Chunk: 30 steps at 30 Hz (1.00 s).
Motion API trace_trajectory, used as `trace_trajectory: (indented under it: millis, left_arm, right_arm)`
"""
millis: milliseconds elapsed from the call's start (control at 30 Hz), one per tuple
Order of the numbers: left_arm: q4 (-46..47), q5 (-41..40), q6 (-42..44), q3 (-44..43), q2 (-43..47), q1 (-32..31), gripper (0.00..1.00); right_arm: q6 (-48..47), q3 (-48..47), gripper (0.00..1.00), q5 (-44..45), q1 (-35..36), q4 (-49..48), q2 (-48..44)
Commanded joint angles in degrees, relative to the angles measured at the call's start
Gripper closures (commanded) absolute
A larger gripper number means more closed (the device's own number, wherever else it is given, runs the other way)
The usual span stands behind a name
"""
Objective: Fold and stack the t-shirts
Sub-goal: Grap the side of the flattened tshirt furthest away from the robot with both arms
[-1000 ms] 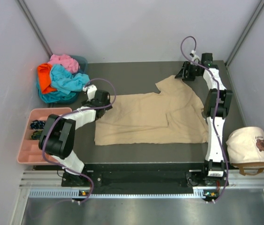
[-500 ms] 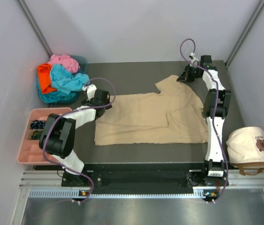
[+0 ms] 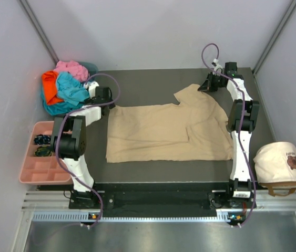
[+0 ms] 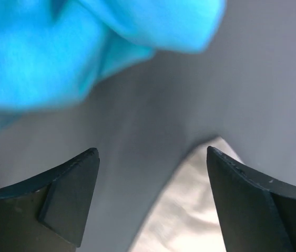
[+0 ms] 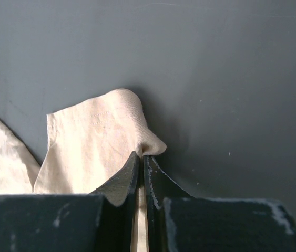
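Right gripper (image 5: pixel 142 157): jaws together, clamped on a small peak of fabric at the far right corner of the tan t-shirt (image 5: pixel 90 142). The pinched corner stands slightly raised off the table (image 5: pixel 232 79). In the top view this gripper (image 3: pixel 206 84) sits at the shirt's far right sleeve. Its arm runs from the base up along the shirt's right edge, elbow over that edge, wrist turned left toward the sleeve.

Left gripper (image 4: pixel 150 157): jaws apart, nothing between the fingers (image 4: pixel 69 194). It hangs over bare table just off the far left corner of the tan t-shirt (image 4: pixel 190 210), whose edge shows between the fingertips. The turquoise t-shirt (image 4: pixel 58 47) lies just beyond. From above, the left gripper (image 3: pixel 96 94) points toward the shirt, its arm folded sharply at the elbow left of the shirt.

The tan t-shirt (image 3: pixel 163 131) lies spread mostly flat at mid-table (image 3: pixel 153 84).

Left of and beyond it, the turquoise t-shirt (image 3: pixel 71 86), orange t-shirt (image 3: pixel 49 84) and pink t-shirt (image 3: pixel 70 68) are heaped together, unfolded.

The pink tray (image 3: pixel 37 170) lies left of the shirt's near edge. A cream bag (image 3: pixel 279 163) lies right of it, well apart.
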State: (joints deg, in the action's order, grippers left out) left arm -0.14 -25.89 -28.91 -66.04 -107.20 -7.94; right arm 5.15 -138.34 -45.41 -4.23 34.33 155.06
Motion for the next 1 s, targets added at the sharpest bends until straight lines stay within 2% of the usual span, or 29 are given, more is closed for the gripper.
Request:
trace_trajectory:
  millis: [0,200,667,967]
  left_arm:
    - [2.7,6.3,4.2,-3.5,-2.5,1.5,0.18]
    - [4.3,13.3,7.0,-5.5,-5.2,1.6,0.28]
    - [2.9,22.2,6.1,-8.0,-8.1,1.6,0.32]
    - [1.2,24.3,5.5,-7.5,-7.6,1.6,0.37]
  right_arm:
    - [-1.1,1.1,1.00,1.1,0.6,-0.5,-2.5]
    - [-1.1,1.1,1.00,1.1,0.5,-0.4,-2.4]
    - [-1.0,1.1,1.00,1.1,0.5,-0.6,-2.2]
    - [-0.9,1.1,1.00,1.0,0.5,-0.7,-2.1]
